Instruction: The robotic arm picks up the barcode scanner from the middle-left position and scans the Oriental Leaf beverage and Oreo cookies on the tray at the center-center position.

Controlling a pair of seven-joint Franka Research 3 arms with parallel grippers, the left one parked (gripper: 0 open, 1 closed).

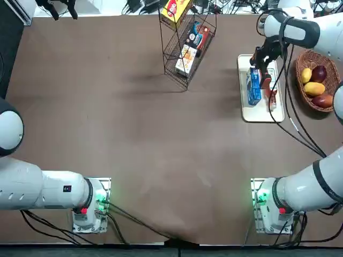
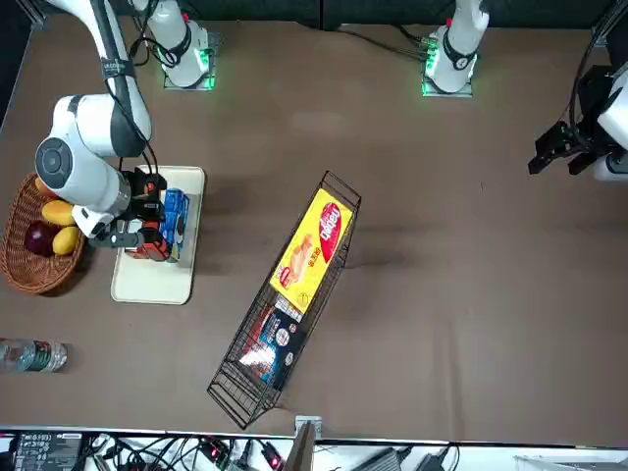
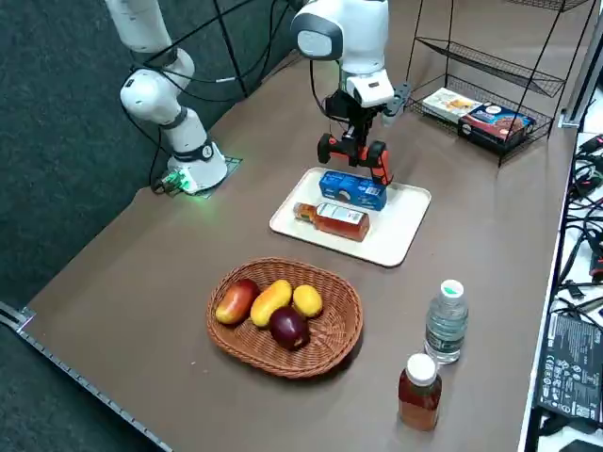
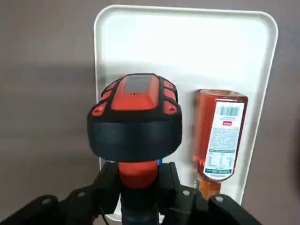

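Note:
My right gripper [image 3: 357,130] is shut on the black and red-orange barcode scanner [image 3: 355,150], holding it just above the white tray [image 3: 405,222]. In the wrist view the scanner [image 4: 136,117] sits between my fingers [image 4: 108,183] and covers most of the blue Oreo pack. The Oreo pack [image 3: 351,189] lies on the tray under the scanner. Beside it lies the Oriental Leaf bottle [image 4: 218,136] of reddish-brown tea, its white label with a barcode facing up. From overhead the gripper [image 1: 263,67] hangs over the tray's [image 1: 257,113] far end, above the Oreo pack [image 1: 253,87].
A wicker fruit basket [image 3: 332,341] stands close to the tray on its outer side. A clear bottle [image 3: 446,322] and an orange-brown bottle [image 3: 419,392] stand near the table edge. An upright wire rack [image 1: 187,45] with snack boxes stands toward the table's far middle.

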